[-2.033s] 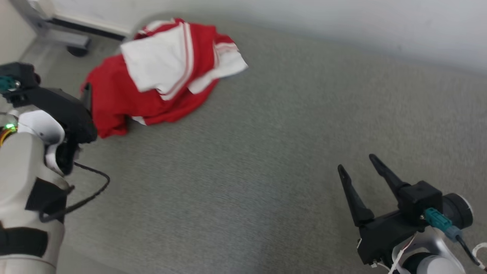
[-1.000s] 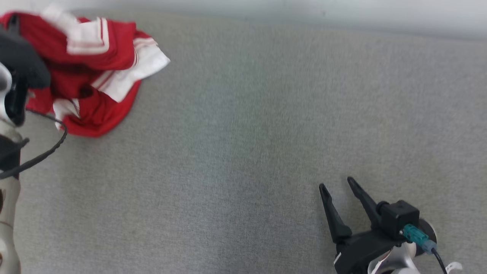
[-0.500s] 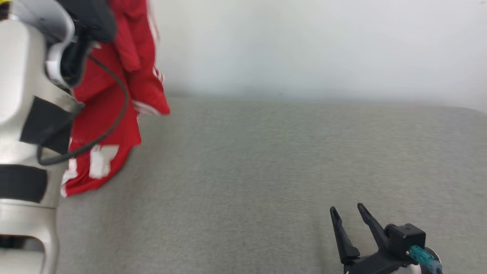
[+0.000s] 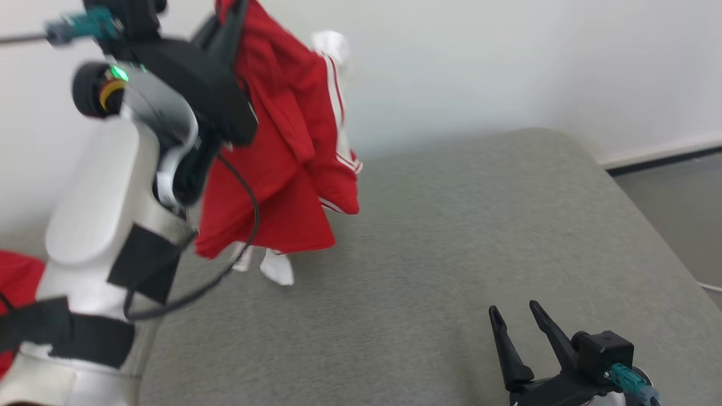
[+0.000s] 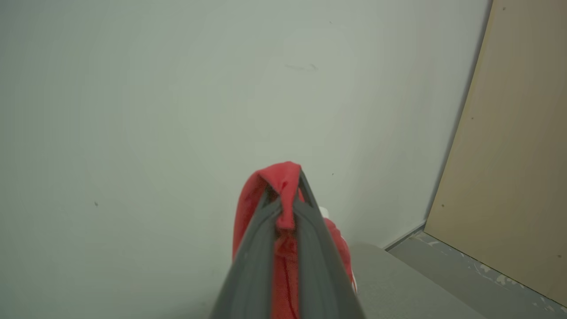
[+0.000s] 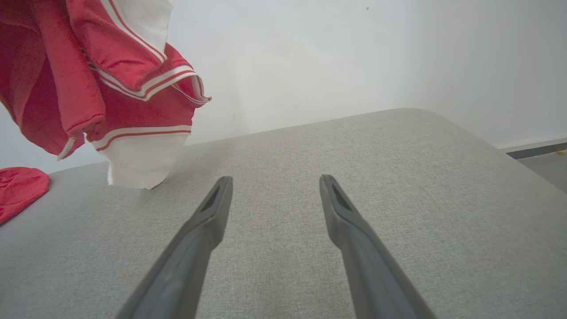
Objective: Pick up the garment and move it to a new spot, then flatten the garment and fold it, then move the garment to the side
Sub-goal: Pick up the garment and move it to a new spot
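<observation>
Garment (image 4: pixel 282 169), red with white stripes, hangs in the upper left of our head view from our left gripper (image 4: pixel 231 17), above the grey tabletop (image 4: pixel 451 225); our right gripper (image 4: pixel 513 309) sits at lower right, fingers apart. In our left wrist view the fingers are clamped on a red fold, before a pale wall (image 5: pixel 133 88). Our right wrist view puts the cloth at upper left, its white end down at the tabletop, near another red cloth (image 6: pixel 20 188) at the left edge.

I see the grey fabric-covered counter (image 6: pixel 398 199) spread beneath and ahead of the right tool (image 6: pixel 275 178), a white wall (image 6: pixel 310 57) beyond its tips. There's a dark baseboard (image 6: pixel 536 148) off to its right, and a red cloth (image 6: pixel 20 188) lying far left.
</observation>
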